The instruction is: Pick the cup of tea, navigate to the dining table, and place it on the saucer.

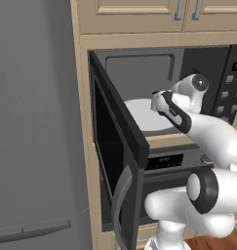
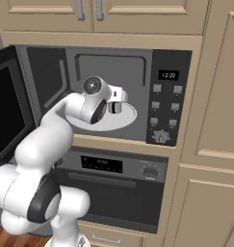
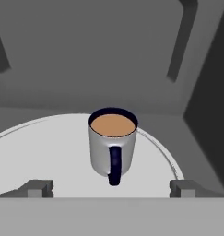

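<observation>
The cup of tea (image 3: 112,143), a small grey mug with light brown liquid, stands upright on the round pale turntable plate (image 3: 39,152) inside the open microwave. Its dark loop handle faces the hand. My gripper (image 3: 111,188) is open, with one fingertip (image 3: 37,188) on each side a little short of the mug and nothing between them. From the base views the hand (image 1: 161,103) (image 2: 116,99) reaches into the microwave cavity above the plate (image 2: 125,120). The dining table and the saucer are out of view.
The microwave door (image 1: 115,146) hangs wide open to the left. Its control panel (image 2: 166,103) lies to the right, a built-in oven (image 2: 113,166) below, and beige cabinets (image 2: 214,111) above and to the right. A grey fridge (image 1: 37,122) fills the left.
</observation>
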Tool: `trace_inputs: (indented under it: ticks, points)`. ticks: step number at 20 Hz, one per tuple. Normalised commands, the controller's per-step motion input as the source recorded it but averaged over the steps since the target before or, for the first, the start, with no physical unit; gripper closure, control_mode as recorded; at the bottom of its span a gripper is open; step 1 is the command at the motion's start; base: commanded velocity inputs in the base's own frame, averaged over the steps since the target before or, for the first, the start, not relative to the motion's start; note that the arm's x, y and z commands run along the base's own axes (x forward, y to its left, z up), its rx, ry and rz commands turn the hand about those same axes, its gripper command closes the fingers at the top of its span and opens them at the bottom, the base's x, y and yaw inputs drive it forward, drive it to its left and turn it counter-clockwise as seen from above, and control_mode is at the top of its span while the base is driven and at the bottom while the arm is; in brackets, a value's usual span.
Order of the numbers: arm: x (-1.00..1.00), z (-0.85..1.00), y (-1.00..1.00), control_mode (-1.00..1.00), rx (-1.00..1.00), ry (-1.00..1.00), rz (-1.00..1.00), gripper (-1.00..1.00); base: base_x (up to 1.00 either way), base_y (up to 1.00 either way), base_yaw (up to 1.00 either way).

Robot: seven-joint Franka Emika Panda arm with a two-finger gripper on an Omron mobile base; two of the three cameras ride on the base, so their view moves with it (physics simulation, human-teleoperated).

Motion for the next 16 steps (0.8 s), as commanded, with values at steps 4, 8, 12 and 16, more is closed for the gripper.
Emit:
trace_inputs:
  ticks: [4,8,12,16]
  points:
    - [0.24,-0.14,0.00,-1.00,0.00,0.02,0.00,-1.00,0.00,0.00,0.00]
    - [0.21,-0.18,0.00,-1.00,0.00,0.03,0.00,-1.00,0.00,0.00,0.00]
    - [0.21,-0.18,0.00,-1.00,0.00,0.03,0.00,-1.00,0.00,0.00,0.00]
    - [0.23,-0.18,0.00,-1.00,0.00,0.03,0.00,-1.00,0.00,0.00,0.00]
